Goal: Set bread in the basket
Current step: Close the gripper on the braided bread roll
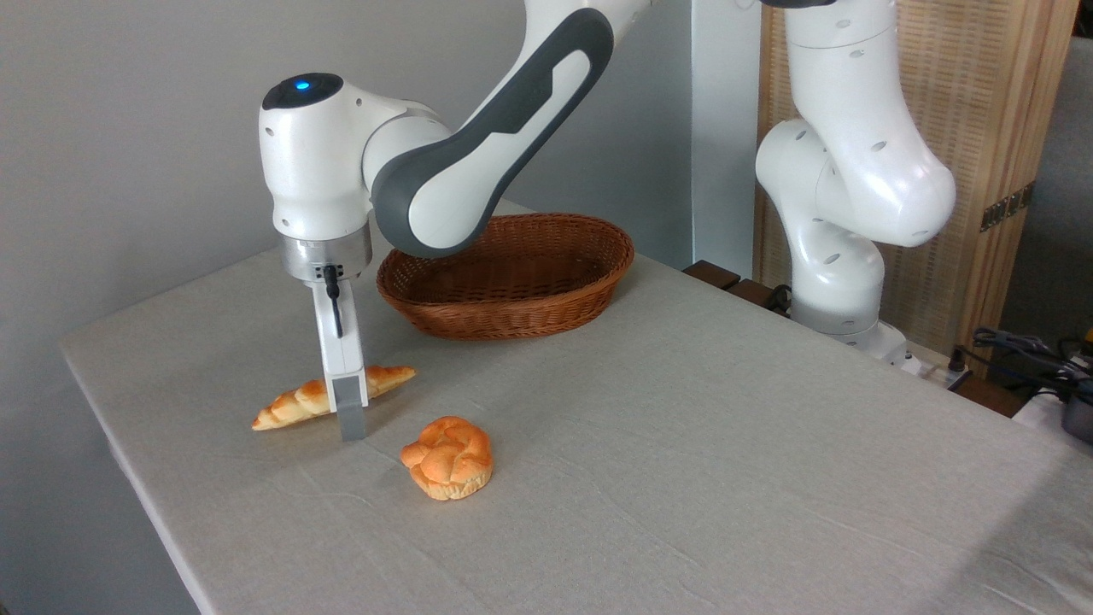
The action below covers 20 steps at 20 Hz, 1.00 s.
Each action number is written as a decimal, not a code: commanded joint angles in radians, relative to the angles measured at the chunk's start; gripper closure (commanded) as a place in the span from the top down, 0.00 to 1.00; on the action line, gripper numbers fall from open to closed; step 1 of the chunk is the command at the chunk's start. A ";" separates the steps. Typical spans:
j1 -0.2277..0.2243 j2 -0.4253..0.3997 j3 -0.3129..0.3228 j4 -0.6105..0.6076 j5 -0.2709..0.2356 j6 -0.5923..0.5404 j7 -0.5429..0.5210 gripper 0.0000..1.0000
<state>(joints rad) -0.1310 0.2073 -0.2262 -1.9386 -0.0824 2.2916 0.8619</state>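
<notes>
The bread [295,405], a long golden-orange braided loaf, lies flat on the grey tablecloth at the left. My gripper [348,412] reaches straight down over its middle and is seen edge-on. The near finger [350,406] stands on the table just in front of the loaf, and the far finger is hidden behind it. The jaws look open, straddling the loaf. The reddish-brown oval wicker basket [512,312] sits behind and to the right of the loaf, partly covered by my arm, and nothing shows inside it.
A small round knotted bun [448,457] lies in front of and to the right of the gripper. The arm's white base [841,282] stands at the table's right rear. The table's left edge [111,427] is close to the loaf.
</notes>
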 commanded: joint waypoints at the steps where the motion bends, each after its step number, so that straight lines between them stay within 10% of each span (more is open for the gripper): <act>1: 0.010 0.011 -0.004 -0.007 -0.007 0.031 0.017 0.47; 20: 0.013 0.008 -0.004 -0.005 -0.011 0.031 0.012 0.43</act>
<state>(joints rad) -0.1294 0.2072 -0.2314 -1.9374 -0.0851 2.2924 0.8619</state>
